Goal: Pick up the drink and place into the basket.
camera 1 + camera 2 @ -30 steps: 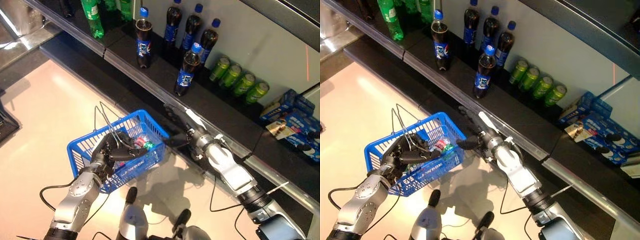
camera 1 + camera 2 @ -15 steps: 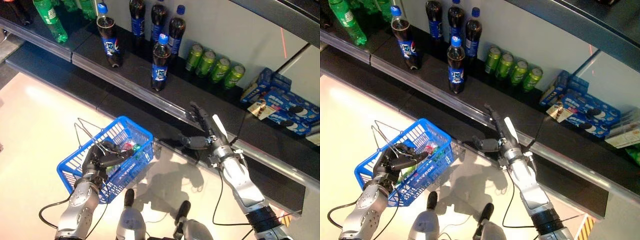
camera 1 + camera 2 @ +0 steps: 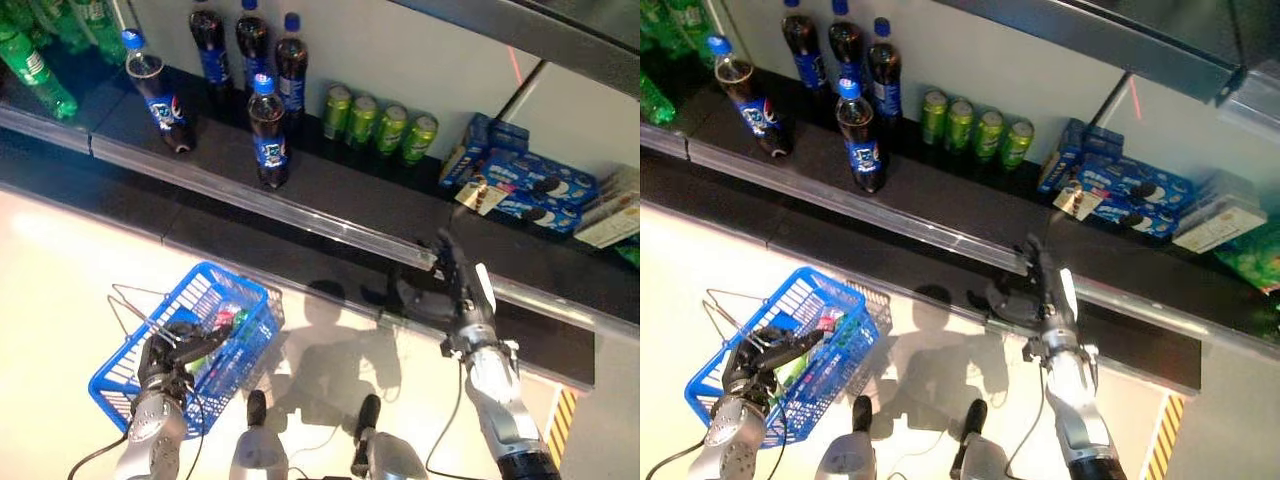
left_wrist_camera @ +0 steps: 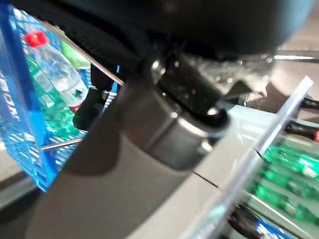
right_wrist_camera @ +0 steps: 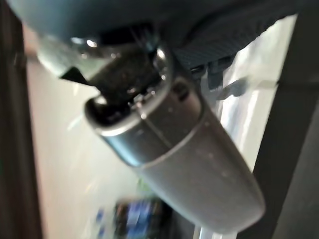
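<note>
The setting is a shop aisle: a pale floor (image 3: 60, 270) runs along a low dark shelf (image 3: 330, 205) stocked with drinks.

On that shelf stand several dark cola bottles with blue caps; two cola bottles stand forward of the others, nearest the shelf edge. A row of green cans (image 3: 378, 125) sits beside them, with blue snack boxes (image 3: 520, 185) further along and green bottles (image 3: 35, 70) at the opposite end. None of these drinks is held.

The blue basket (image 3: 130, 365) hangs from the left hand (image 3: 165, 358), whose fingers are curled round the wire handle (image 3: 135, 300). A clear bottle with a red cap (image 4: 52, 64) and other green-labelled items already lie inside it.

The right hand (image 3: 452, 290) is raised in front of the shelf edge, well apart from the bottles and cans. Its fingers are extended and loosely spread, and it holds nothing.

Judged step: the empty right hand moving away from the drinks. The next move calls for drawing the right hand back from the shelf.
</note>
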